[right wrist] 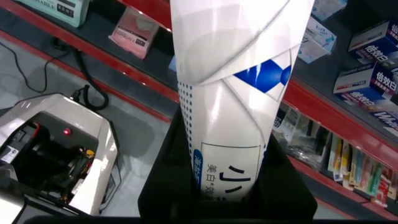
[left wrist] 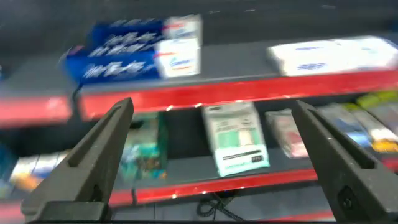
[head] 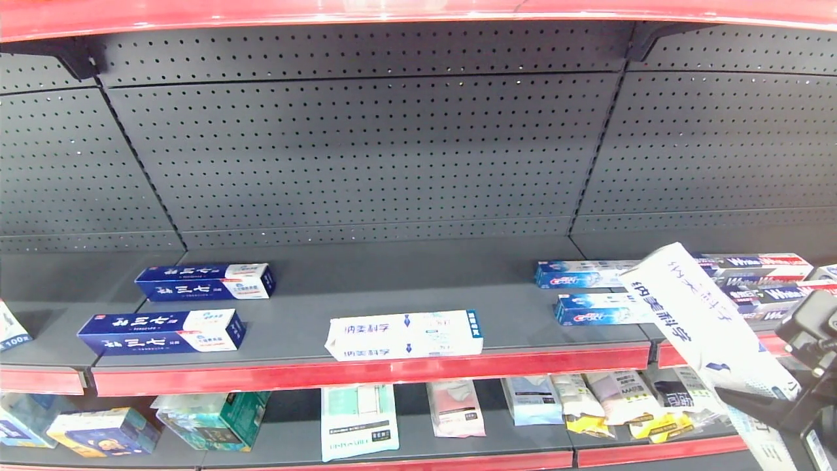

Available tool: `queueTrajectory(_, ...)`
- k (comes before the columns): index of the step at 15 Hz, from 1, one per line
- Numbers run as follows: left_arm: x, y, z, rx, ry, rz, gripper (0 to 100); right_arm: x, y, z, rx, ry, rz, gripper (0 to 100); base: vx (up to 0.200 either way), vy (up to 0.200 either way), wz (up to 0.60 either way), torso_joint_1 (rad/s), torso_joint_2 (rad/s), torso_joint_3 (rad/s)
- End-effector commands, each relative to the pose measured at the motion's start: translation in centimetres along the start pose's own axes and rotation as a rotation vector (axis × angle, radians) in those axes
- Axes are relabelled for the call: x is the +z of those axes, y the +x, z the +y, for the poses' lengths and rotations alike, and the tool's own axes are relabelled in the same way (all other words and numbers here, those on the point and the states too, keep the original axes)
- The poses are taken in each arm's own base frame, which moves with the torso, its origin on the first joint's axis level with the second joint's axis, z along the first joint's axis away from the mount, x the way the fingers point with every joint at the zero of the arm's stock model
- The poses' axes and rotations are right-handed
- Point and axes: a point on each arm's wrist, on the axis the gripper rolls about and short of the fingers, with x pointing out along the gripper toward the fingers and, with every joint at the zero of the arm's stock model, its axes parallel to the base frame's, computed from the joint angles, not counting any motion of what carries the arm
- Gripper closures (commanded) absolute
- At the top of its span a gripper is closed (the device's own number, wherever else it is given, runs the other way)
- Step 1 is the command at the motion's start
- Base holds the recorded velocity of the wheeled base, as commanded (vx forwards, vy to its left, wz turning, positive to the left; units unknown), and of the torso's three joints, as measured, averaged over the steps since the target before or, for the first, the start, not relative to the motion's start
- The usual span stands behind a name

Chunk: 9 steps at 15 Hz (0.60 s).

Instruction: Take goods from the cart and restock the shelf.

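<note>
The long white cardboard toothpaste box with blue print (head: pixel 706 320) is held slanted at the right end of the grey metal shelf board with a red front lip (head: pixel 366 373). The box's upper end leans in over that board and its lower end hangs below the lip. The right gripper (head: pixel 766 400) is pinching the box near its lower end, with the black fingers (right wrist: pixel 171 165) pressed against both sides of the carton (right wrist: pixel 233 93).

The box's upper end overlaps, in the head view, two light-blue toothpaste boxes (head: pixel 585 273) (head: pixel 596 309) lying on the right part of the board. Whether it touches them cannot be told. Further right on the board is a stack of blue, red and white boxes (head: pixel 758 275).

A flat white box with blue lettering (head: pixel 404 335) lies at the middle of the board, just behind the lip. On the left part of the board lie two dark-blue toothpaste boxes with white ends (head: pixel 204 281) (head: pixel 161 331), one behind the other.

Below the board, a white-and-green packet (head: pixel 358 418), a pink packet (head: pixel 456 407) and more small pouches lie on a lower shelf.

The left gripper (left wrist: pixel 217 155) is in front of the board's lip (left wrist: pixel 205 96), its two black fingers (left wrist: pixel 93 155) spread wide apart with nothing between them.
</note>
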Motion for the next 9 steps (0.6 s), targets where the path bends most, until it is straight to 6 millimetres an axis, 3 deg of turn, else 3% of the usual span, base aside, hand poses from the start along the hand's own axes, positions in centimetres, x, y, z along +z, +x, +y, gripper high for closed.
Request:
queueTrajectory(1,-0.24,-0.19,-0.07,0.051,-0.009,-0.025,0,-0.14,0.03,0.07,0.002,0.000,0.004,100,0.000,0.000,0.00,0.000,0.00,0.000)
queueTrajectory(9,-0.19,-0.18,-0.07,0.051,-0.005,-0.023,0,-0.09,0.14,0.08,0.007,-0.007,0.007,100,0.000,0.000,0.00,0.000,0.00,0.000)
